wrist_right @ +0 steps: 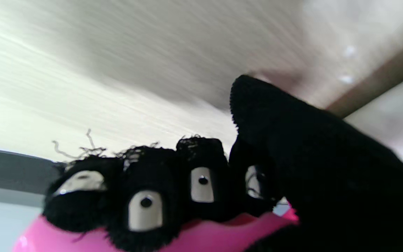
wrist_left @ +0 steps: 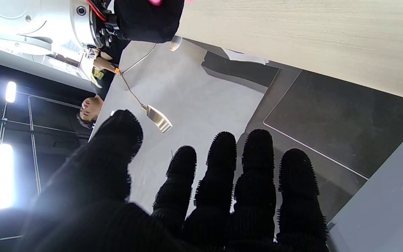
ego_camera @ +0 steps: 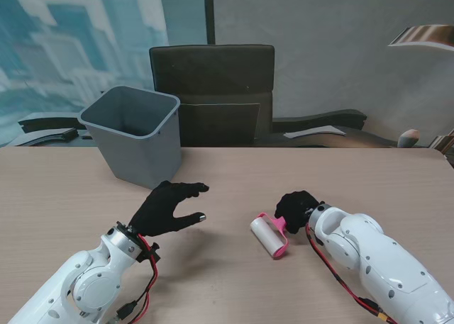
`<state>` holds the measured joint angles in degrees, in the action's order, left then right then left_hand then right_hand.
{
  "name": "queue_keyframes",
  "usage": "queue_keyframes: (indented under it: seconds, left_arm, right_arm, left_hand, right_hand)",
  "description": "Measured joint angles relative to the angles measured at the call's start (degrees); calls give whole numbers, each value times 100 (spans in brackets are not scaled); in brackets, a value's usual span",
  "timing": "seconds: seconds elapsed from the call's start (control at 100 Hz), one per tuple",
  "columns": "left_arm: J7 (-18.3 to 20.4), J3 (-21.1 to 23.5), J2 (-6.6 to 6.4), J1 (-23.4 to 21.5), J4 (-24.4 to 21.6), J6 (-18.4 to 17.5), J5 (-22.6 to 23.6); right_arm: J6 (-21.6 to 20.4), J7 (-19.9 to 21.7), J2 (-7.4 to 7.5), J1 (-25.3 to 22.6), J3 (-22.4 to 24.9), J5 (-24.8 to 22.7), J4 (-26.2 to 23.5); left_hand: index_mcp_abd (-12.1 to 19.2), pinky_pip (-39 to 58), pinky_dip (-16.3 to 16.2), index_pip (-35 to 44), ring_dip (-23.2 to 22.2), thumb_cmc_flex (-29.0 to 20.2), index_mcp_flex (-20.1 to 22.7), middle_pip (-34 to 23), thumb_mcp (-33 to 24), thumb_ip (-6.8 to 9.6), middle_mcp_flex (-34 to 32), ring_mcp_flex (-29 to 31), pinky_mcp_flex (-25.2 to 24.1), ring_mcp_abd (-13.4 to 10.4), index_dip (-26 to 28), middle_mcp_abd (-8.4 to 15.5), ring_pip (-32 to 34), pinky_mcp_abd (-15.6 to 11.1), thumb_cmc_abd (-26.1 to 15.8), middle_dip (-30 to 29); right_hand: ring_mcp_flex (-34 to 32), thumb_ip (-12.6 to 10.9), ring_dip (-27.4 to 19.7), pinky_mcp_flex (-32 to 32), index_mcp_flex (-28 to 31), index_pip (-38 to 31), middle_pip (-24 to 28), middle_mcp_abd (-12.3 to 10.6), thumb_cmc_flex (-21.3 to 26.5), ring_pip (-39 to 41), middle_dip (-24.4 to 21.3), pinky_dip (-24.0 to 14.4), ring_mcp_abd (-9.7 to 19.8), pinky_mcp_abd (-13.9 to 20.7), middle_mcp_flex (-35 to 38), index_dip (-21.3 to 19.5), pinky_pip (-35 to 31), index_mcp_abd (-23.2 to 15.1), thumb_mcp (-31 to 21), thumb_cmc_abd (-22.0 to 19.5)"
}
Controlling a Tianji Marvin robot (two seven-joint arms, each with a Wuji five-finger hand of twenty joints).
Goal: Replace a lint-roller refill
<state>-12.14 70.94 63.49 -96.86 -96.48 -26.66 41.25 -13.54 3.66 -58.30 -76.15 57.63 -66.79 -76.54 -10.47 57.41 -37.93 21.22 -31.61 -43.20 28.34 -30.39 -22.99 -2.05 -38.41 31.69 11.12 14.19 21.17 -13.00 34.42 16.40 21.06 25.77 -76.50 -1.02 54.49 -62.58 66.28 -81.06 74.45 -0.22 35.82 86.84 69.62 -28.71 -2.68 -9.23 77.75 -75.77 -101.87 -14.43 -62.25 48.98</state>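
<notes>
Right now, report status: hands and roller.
Right hand shut on pink lint roller, roller at the table. Left hand open, holding nothing. Grey bin beyond left hand, roller's white roll between hands.

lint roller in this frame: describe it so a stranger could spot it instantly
Start at the wooden table with the grey bin at its far left. To the right of the middle, nearer to me, the right hand is closed on the pink handle of the lint roller. It is the only pink thing there, with a white roll on its end.
</notes>
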Motion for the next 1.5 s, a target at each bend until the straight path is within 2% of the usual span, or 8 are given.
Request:
queue_keyframes:
  seconds: [0.11, 0.32, 0.44, 0.6, 0.74, 0.9, 1.36, 1.5]
  left_arm:
    - [0, -13, 2, 15, 15, 2, -4]
    - [-13, -25, 4, 33, 29, 8, -4]
    - [-10, -38, 5, 48, 43, 19, -18]
    - [10, -63, 5, 72, 58, 41, -64]
    - [23, -73, 6, 88, 69, 45, -72]
    - [23, -73, 7, 90, 71, 41, -73]
    - [17, -68, 10, 81, 71, 38, -73]
    - [7, -59, 12, 69, 67, 36, -71]
  right_arm:
    - [6, 37, 47, -106, 297, -167, 2]
    - [176, 59, 116, -523, 1024, -926, -111]
    - [418, 42, 164, -780, 1347, -1172, -208]
    - [462, 24, 223, -948, 1549, -1315, -302]
    - [495, 14, 249, -929, 1439, -1097, -321]
    - [589, -28, 264, -742, 946, -627, -278]
    - [401, -86, 141, -392, 120, 116, -322]
    - [398, -88, 96, -339, 12, 170, -325]
  left_hand:
    - [0, 0, -1, 3, -23, 0, 0, 0, 0, 0, -13, 0, 1, 0, 0, 2, 0, 0, 0, 0]
    - [0, 0, -1, 6, -56, 0, 0, 0, 0, 1, -13, 0, 7, 0, 1, 3, 0, 0, 0, 0]
    - [0, 0, -2, 10, -57, 0, 0, 0, 0, 1, -14, 0, 9, 0, 0, 3, 0, 0, 0, 0]
    - [0, 0, -2, 15, -57, 0, 0, 0, 0, 2, -14, 0, 9, 0, 0, 4, 4, 0, 0, 0]
    - [0, 0, -2, 17, -58, 0, 0, 0, 0, 2, -14, 0, 10, 0, 0, 4, 5, 1, 0, 0]
    - [0, 0, -2, 18, -58, 0, 0, 0, 0, 2, -14, 0, 11, 0, 0, 4, 7, 1, 0, 0]
    - [0, 1, -2, 152, -58, 0, 7, -23, 1, 2, -15, 0, 51, 0, 63, 47, 64, 1, 0, 0]
    - [0, 2, -2, 155, -58, 0, 7, -24, 1, 2, -16, 0, 51, 0, 64, 49, 66, 1, 0, 0]
  right_hand:
    - [2, 0, -6, 3, 0, 1, 0, 1, 0, 0, 0, 0, 0, 0, -2, -2, 0, -2, 2, 0]
    - [8, 52, -19, 17, 1, 5, 0, 1, -4, 0, 0, 0, 0, 2, -5, -24, 47, -8, 16, -1]
    - [12, 52, -40, 29, 1, 5, 0, 1, -4, 0, 0, 0, 0, 13, -7, -34, 74, -9, 16, -2]
    - [17, 54, -44, 41, 1, 8, 0, 1, -4, 0, 0, 0, 1, 16, -9, -37, 84, -9, 17, -2]
    - [18, 55, -46, 41, 1, 22, 0, 2, -4, 0, 0, 0, 1, 17, -9, -48, 84, -9, 18, -2]
    - [19, 59, -46, 49, 1, 34, 0, 4, -4, 4, 0, -3, 1, 17, -9, -49, 84, -9, 19, -2]
    - [33, 63, -138, 77, 1, 90, 0, 51, -4, 65, -31, -11, -26, -4, -55, -59, 20, -9, 16, -3]
    - [34, 118, -160, 85, 1, 103, 0, 58, -4, 68, -34, -11, -32, -8, -57, -59, 10, -9, 22, -3]
